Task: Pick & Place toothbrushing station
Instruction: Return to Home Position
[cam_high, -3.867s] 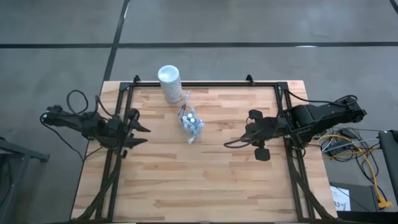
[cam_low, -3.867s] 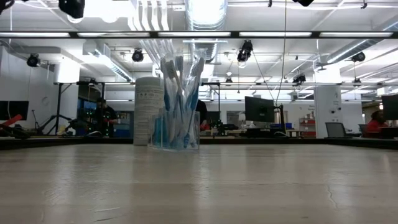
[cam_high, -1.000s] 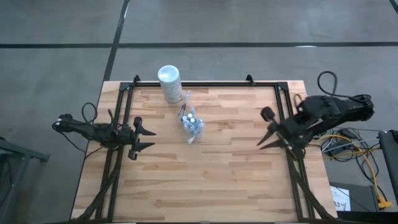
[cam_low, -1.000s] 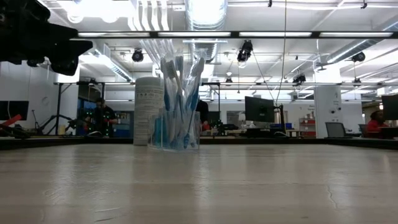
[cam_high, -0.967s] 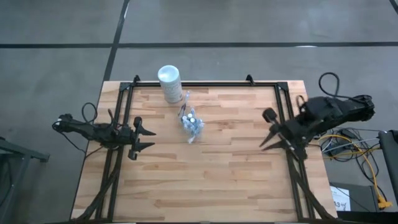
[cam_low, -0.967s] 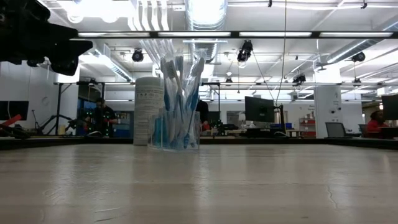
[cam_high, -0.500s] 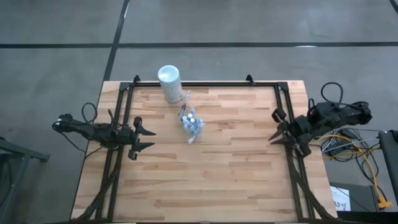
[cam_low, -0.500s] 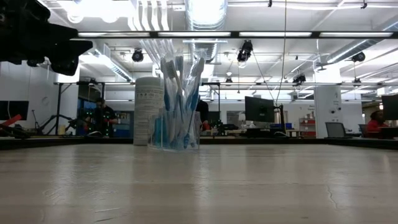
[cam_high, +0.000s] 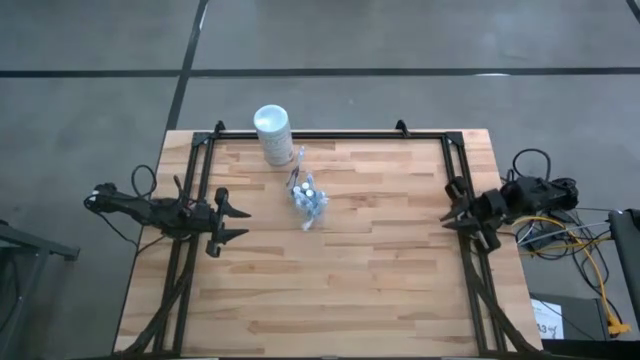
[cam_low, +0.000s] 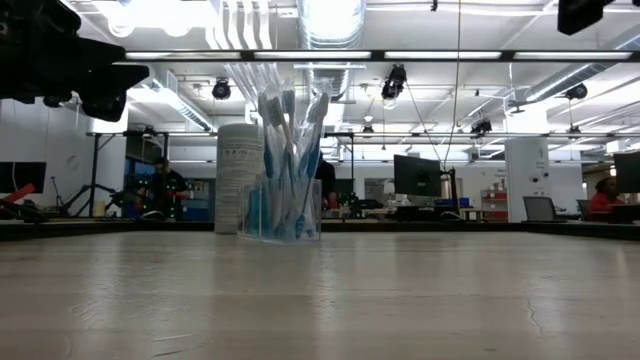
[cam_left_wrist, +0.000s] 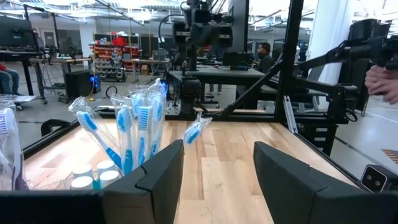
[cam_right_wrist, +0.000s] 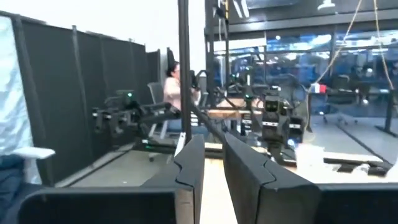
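Observation:
The toothbrushing station (cam_high: 308, 203) is a small clear holder with several blue-and-white toothbrushes standing in it. It stands upright on its base on the wooden table, left of centre. It shows in the low view (cam_low: 281, 212) and in the left wrist view (cam_left_wrist: 127, 140). My left gripper (cam_high: 238, 223) is open and empty at the table's left edge, pointing toward the station. My right gripper (cam_high: 448, 206) hangs at the table's right edge, far from the station, empty, with a narrow gap between its fingers (cam_right_wrist: 189, 171).
A taller white cylinder (cam_high: 272, 134) with a round lid stands at the table's far edge, just behind the station, also in the low view (cam_low: 238, 178). Black frame rails (cam_high: 330, 135) run along the table's far, left and right edges. Cables lie beyond the right edge.
My right gripper has drawn back toward the table's right edge and folded in over the frame rail; part of that arm now shows at the top right of the low view. The station and the cylinder have not moved.

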